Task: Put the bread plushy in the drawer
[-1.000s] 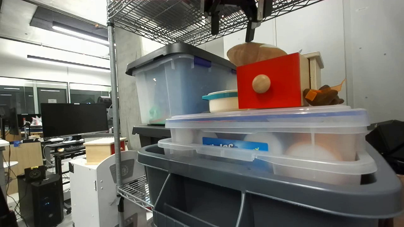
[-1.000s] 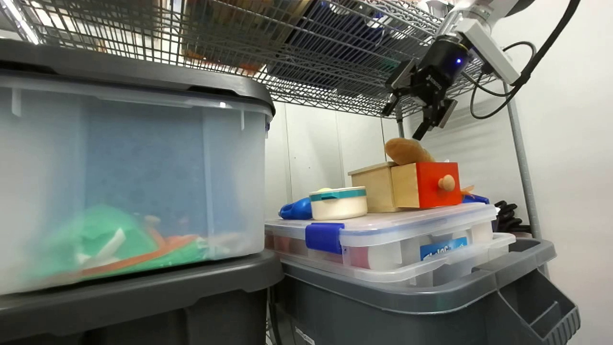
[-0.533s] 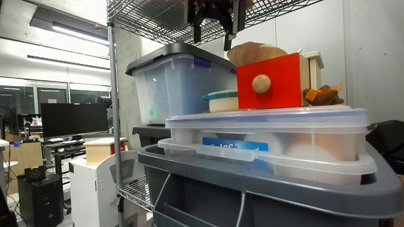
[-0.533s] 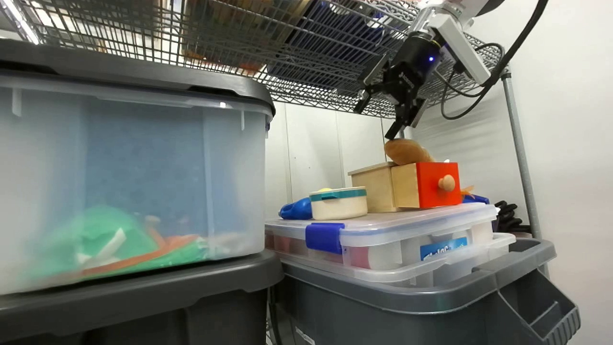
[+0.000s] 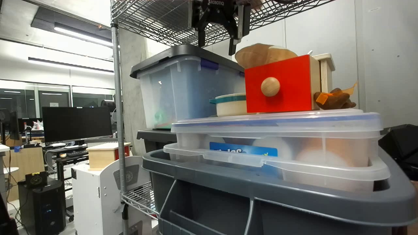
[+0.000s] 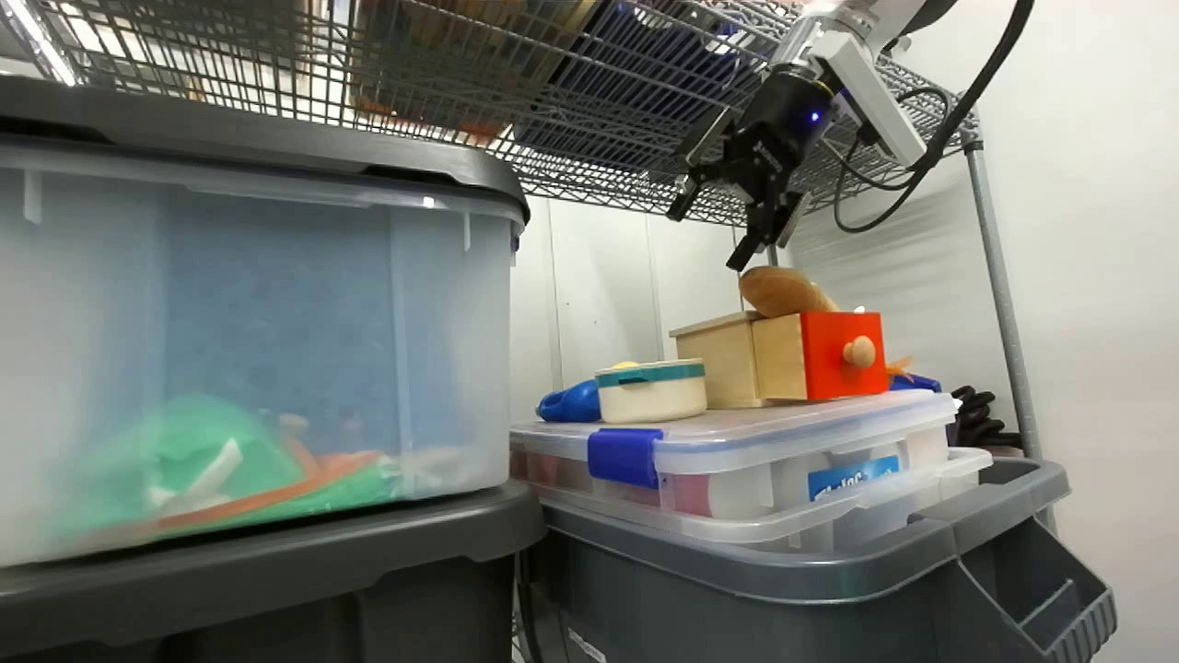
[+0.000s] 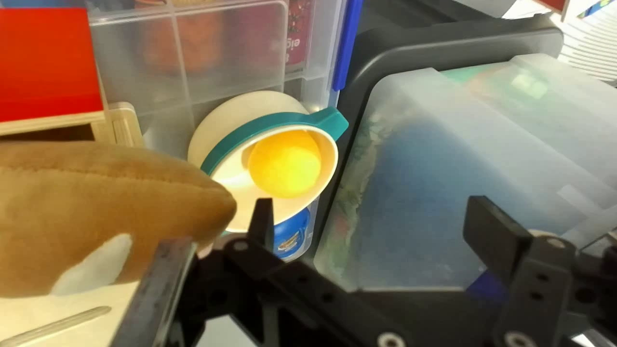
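The fingers [image 5: 232, 46] stand spread wide, near the bread [image 5: 260, 55]. It lies over the open drawer [image 5: 289, 85].

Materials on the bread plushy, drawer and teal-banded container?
Bread plushy: likely short-pile fabric, matte; stitched seam shows.
Drawer: apparently wood, smooth red paint in front; pale bare edges.
Teal-banded container: probably hard plastic, low sheen; smooth, molded-looking wall.

support: clear bin lid [image 6: 801, 444] | on it: wooden box [image 6: 714, 364] with red-fronted drawer [image 6: 818, 361] | teal-rimmed tub [image 6: 652, 398] | brown plush [image 5: 337, 101] | blue item [image 6: 571, 403]
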### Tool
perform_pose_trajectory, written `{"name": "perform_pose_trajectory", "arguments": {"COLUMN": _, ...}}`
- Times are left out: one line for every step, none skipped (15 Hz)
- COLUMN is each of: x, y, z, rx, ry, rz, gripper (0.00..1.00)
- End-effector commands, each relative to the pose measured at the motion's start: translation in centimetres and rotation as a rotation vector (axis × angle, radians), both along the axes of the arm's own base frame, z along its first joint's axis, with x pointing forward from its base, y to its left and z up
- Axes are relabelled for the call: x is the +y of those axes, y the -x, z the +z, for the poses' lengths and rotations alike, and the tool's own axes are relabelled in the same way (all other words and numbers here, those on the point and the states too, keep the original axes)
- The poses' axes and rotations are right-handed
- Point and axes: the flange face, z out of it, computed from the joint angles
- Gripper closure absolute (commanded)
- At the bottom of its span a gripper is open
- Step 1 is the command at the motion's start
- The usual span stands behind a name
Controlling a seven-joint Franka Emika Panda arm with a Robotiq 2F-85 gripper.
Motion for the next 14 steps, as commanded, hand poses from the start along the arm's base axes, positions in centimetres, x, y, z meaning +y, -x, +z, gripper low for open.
{"name": "perform_pose_trajectory", "arguments": {"x": -0.8, "y": -0.2, "z": 0.2, "rx": -0.007, "ry": -0.004, "rz": 0.009, "gripper": 0.00}}
{"name": "perform_pose_trajectory", "arguments": {"x": -1.0, "y": -0.2, "z": 0.1, "rx": -0.005, "ry": -0.003, "rz": 0.006, "gripper": 0.00}}
{"name": "perform_pose_trajectory", "arguments": {"x": -1.2, "y": -0.1, "z": 0.0, "rx": -0.004, "ry": -0.001, "rz": 0.002, "gripper": 0.00}}
{"name": "perform_pose_trajectory", "arguments": {"x": -1.6, "y": -0.1, "z": -0.3, "rx": 0.000, "ry": 0.001, "rz": -0.003, "gripper": 0.00}}
{"name": "perform_pose_trajectory", "arguments": {"x": -2.1, "y": 0.0, "z": -0.5, "rx": 0.004, "ry": 0.002, "rz": -0.010, "gripper": 0.00}}
{"name": "perform_pose_trajectory", "arguments": {"x": -2.5, "y": 0.1, "z": -0.7, "rx": 0.007, "ry": 0.001, "rz": -0.016, "gripper": 0.00}}
{"name": "perform_pose_trajectory", "arguments": {"x": -2.9, "y": 0.1, "z": -0.8, "rx": 0.009, "ry": 0.001, "rz": -0.021, "gripper": 0.00}}
{"name": "perform_pose_trajectory", "arguments": {"x": -3.2, "y": 0.1, "z": -0.8, "rx": 0.010, "ry": 0.002, "rz": -0.026, "gripper": 0.00}}
{"name": "perform_pose_trajectory", "arguments": {"x": -3.5, "y": 0.1, "z": -0.9, "rx": 0.011, "ry": 0.003, "rz": -0.031, "gripper": 0.00}}
{"name": "perform_pose_trajectory", "arguments": {"x": -3.7, "y": 0.1, "z": -0.9, "rx": 0.012, "ry": 0.003, "rz": -0.035, "gripper": 0.00}}
{"name": "perform_pose_trajectory", "arguments": {"x": -3.9, "y": 0.1, "z": -0.9, "rx": 0.012, "ry": 0.003, "rz": -0.038, "gripper": 0.00}}
{"name": "perform_pose_trajectory", "arguments": {"x": -3.9, "y": 0.1, "z": -0.9, "rx": 0.012, "ry": 0.002, "rz": -0.039, "gripper": 0.00}}
{"name": "perform_pose_trajectory", "arguments": {"x": -3.7, "y": 0.1, "z": -0.9, "rx": 0.013, "ry": 0.003, "rz": -0.038, "gripper": 0.00}}
{"name": "perform_pose_trajectory", "arguments": {"x": -3.6, "y": 0.1, "z": -0.9, "rx": 0.012, "ry": 0.003, "rz": -0.037, "gripper": 0.00}}
